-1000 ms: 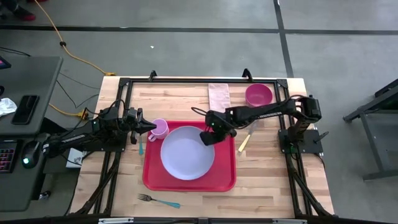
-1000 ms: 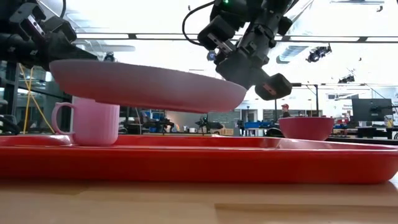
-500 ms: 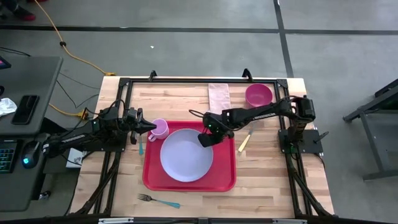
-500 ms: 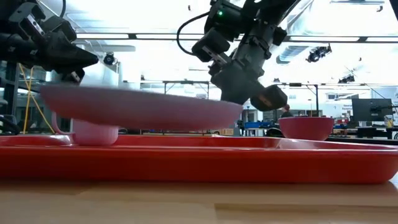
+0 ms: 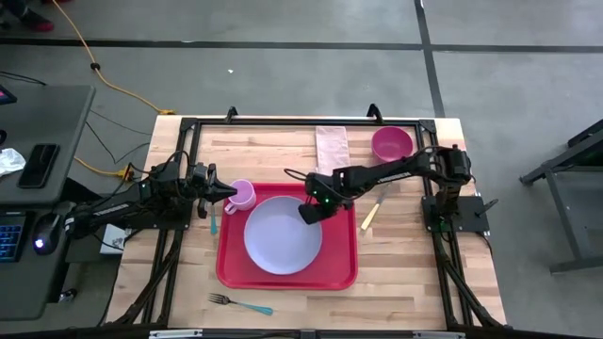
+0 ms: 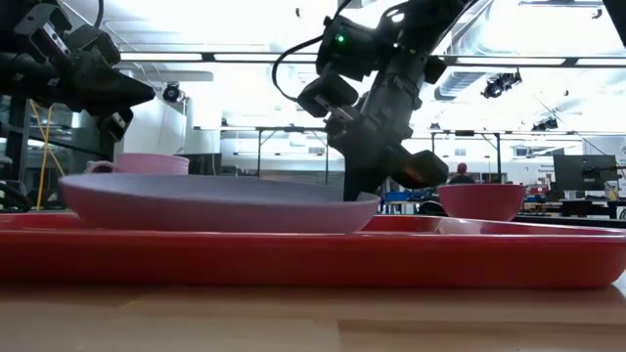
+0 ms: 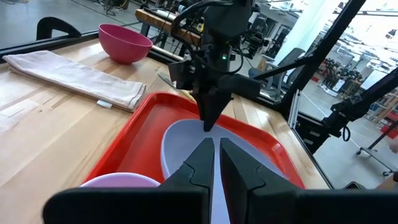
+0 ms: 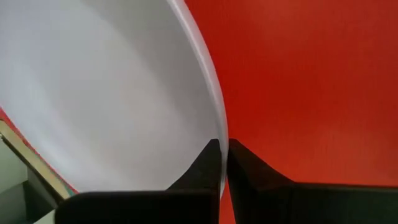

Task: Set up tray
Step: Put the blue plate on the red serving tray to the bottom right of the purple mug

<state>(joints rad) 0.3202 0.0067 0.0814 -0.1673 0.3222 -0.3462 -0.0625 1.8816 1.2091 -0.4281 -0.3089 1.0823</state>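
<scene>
Tray [image 5: 226,268], red and rectangular with rounded corners and a low rim, lies flat near the middle of the wooden bench [image 5: 396,273]. Seen from above it is close to square, its slightly longer side running left to right and its edges square with the bench edges.

On the tray lies the round lavender plate [image 5: 278,235], filling most of the floor. In the low view the plate [image 6: 196,200] sits level on the tray [image 6: 313,259].

The right arm reaches in from the right side across the bench, and the right gripper [image 5: 312,211] is at the plate's far right edge. Its jaws are clenched on the plate's rim, which shows in the right wrist view as the thin pale edge [image 8: 211,93] running down between the two dark fingers [image 8: 199,171] over the red tray floor [image 8: 311,81].

The left arm waits at the left of the bench, the left gripper [image 5: 226,192] pointing right at the pink cup [image 5: 243,195], which stands at the tray's far left corner. Its jaws are nearly together, and I cannot tell whether they hold anything.

A folded beige cloth [image 5: 332,146] lies at the far edge of the bench, with a magenta bowl [image 5: 392,144] to its right. A knife with a pale handle [image 5: 370,215] lies just right of the tray. A fork with a teal handle [image 5: 240,304] lies on the near side, apart from the tray, and another teal handle [image 5: 214,222] shows just left of the tray.
</scene>
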